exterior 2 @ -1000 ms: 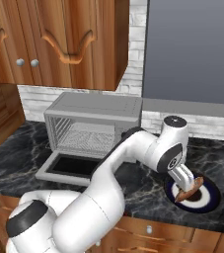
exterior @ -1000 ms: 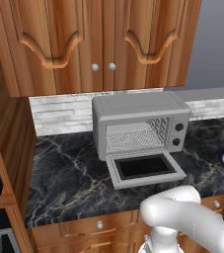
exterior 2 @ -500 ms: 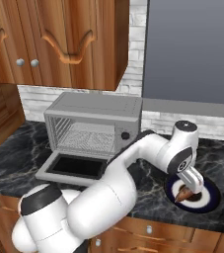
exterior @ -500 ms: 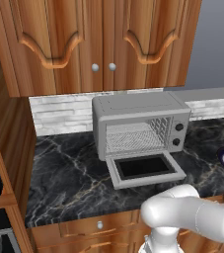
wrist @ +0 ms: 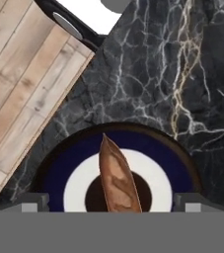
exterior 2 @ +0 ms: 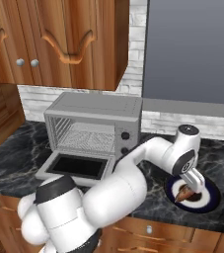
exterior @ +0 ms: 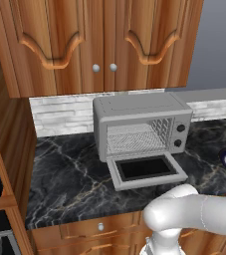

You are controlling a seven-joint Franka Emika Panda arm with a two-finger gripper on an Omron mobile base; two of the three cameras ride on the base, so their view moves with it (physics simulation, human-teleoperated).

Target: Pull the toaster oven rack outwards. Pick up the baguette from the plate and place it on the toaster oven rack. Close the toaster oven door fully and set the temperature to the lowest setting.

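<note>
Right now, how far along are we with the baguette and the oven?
Done: the toaster oven door is down; whether the rack is pulled out is unclear. In hand: the open gripper is over the plate, fingers either side of the baguette, which isn't gripped. Left: grasp it, place it on the rack, shut the door, turn the temperature knob to lowest.

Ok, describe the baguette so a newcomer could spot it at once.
Find the grey toaster oven on the dark marble counter, then look right to the round plate near the counter's front edge. The baguette is the thin reddish-brown loaf lying on it, between the open gripper's fingers.
</note>
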